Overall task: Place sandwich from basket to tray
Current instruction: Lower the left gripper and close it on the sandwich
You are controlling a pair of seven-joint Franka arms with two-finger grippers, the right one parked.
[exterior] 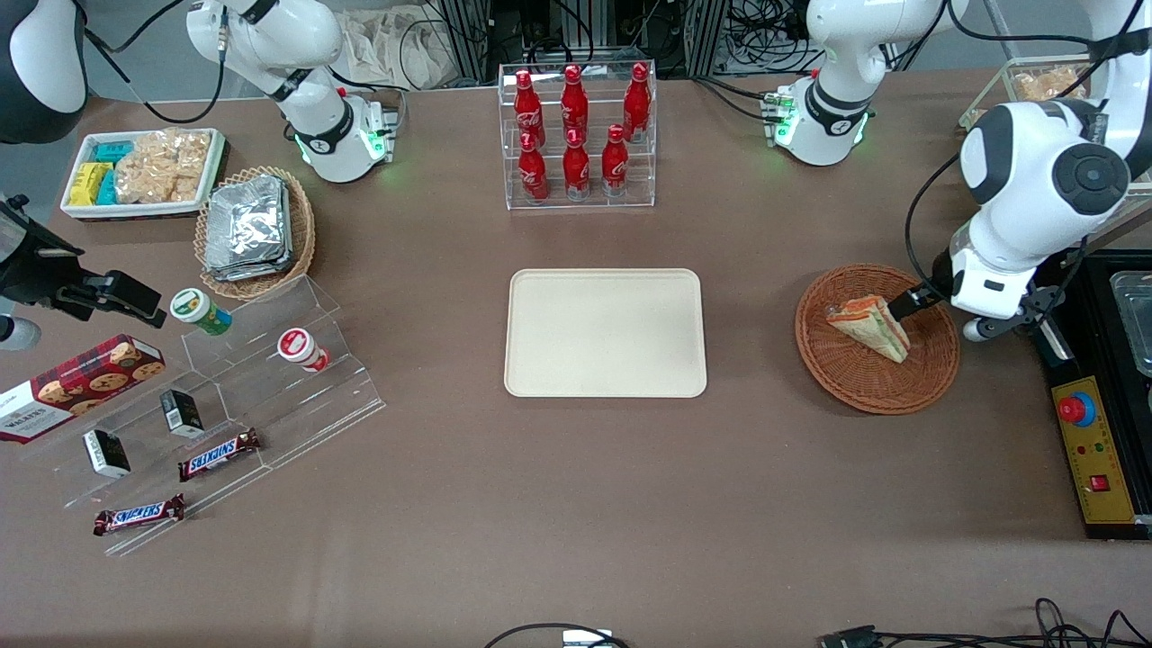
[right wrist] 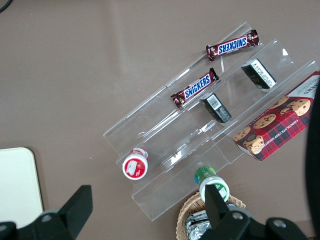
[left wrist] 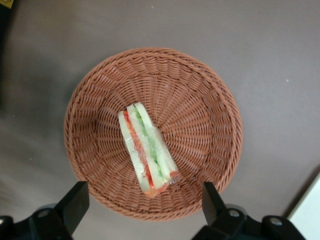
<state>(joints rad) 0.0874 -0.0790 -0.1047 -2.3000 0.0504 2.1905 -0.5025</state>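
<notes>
A: Front view: small triangular wedge sandwich [exterior: 871, 326] lies in the round brown wicker basket [exterior: 877, 389]; flat cream-beige plastic tray [exterior: 605, 332] bare. Left arm's gripper [exterior: 904, 304] hovers over the basket's middle.

B: Wrist view: fingers [left wrist: 75, 204] spread wide, holding nothing, straddling the sandwich [left wrist: 146, 148]. Best to descend centred and close across the bread faces.

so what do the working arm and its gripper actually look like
The left arm is glossy white with rounded shells, dark grey joint caps and bands, and a black cable looping beside it. Its base glows green. The gripper, above the basket with the sandwich, has a white body and two flat black fingers, open.
</notes>
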